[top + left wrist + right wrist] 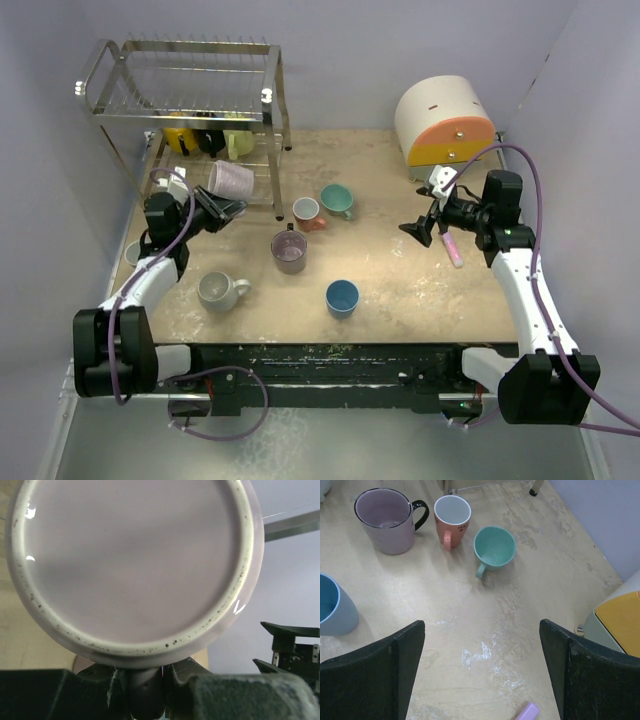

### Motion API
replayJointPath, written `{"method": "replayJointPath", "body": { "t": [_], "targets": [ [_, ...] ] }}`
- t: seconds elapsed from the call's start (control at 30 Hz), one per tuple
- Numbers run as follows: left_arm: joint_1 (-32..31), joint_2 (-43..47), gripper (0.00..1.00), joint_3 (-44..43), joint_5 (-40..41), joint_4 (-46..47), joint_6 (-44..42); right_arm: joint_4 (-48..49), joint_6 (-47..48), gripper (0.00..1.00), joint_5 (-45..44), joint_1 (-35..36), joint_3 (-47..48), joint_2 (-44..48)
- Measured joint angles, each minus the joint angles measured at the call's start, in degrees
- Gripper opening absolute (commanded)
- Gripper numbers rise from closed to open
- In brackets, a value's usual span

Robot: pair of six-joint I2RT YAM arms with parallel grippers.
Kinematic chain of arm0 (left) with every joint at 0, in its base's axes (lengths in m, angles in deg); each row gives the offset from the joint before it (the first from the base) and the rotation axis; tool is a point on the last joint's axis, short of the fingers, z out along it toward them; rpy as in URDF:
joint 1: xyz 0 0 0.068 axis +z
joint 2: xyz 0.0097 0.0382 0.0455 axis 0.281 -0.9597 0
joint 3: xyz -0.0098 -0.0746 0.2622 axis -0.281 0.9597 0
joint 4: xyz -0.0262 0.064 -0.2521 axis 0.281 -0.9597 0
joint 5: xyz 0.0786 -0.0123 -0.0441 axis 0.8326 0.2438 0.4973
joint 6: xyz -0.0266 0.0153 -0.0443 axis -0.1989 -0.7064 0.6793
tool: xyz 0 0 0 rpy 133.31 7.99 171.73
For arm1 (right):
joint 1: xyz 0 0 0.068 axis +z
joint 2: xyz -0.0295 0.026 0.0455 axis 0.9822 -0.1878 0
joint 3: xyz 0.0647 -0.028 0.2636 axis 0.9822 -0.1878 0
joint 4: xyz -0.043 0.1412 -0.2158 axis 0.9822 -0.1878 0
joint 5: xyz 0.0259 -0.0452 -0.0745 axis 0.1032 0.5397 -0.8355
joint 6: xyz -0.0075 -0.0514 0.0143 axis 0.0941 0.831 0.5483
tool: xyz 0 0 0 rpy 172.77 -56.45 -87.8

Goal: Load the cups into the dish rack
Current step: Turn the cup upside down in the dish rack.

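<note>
Beside the dish rack (pixel 185 70), my left gripper (pixel 222 208) grips a lavender mug (pixel 232 180). Next I judge it must tuck onto the lower tier. My right gripper (pixel 481 630) hangs wide, holding nothing.

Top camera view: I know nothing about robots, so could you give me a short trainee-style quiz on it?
1. True or false: the right gripper holds a mug.
2. Which mug does the left gripper grip? A teal, B lavender, C blue.
3. Fill in: the stored mugs in the dish rack sit on its ___ tier.
Key: 1 false, its jaws stand open and empty. 2 B, the lavender mug. 3 lower.
</note>
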State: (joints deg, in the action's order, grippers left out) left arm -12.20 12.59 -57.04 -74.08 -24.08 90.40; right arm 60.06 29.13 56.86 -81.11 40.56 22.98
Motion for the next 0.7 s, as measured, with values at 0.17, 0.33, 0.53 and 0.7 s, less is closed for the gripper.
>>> {"method": "replayJointPath", "body": {
  "t": [0.17,0.33,0.53,0.7],
  "targets": [
    [0.0,-6.2,0.0,-1.7,1.9,3.7,-4.6,-0.3,0.5,0.96,-0.2,0.0,0.0,0.0],
    [0.0,-13.2,0.0,-5.4,3.2,5.7,-9.2,-0.5,1.0,0.96,-0.3,0.0,0.0,0.0],
    [0.0,-20.6,0.0,-10.8,3.6,6.7,-15.3,-0.5,1.5,0.96,-1.1,0.0,0.0,-0.1],
    [0.0,-26.9,0.0,-16.7,2.9,7.0,-20.1,-0.5,1.9,0.96,-1.2,0.0,0.0,-0.5]
  ]
}}
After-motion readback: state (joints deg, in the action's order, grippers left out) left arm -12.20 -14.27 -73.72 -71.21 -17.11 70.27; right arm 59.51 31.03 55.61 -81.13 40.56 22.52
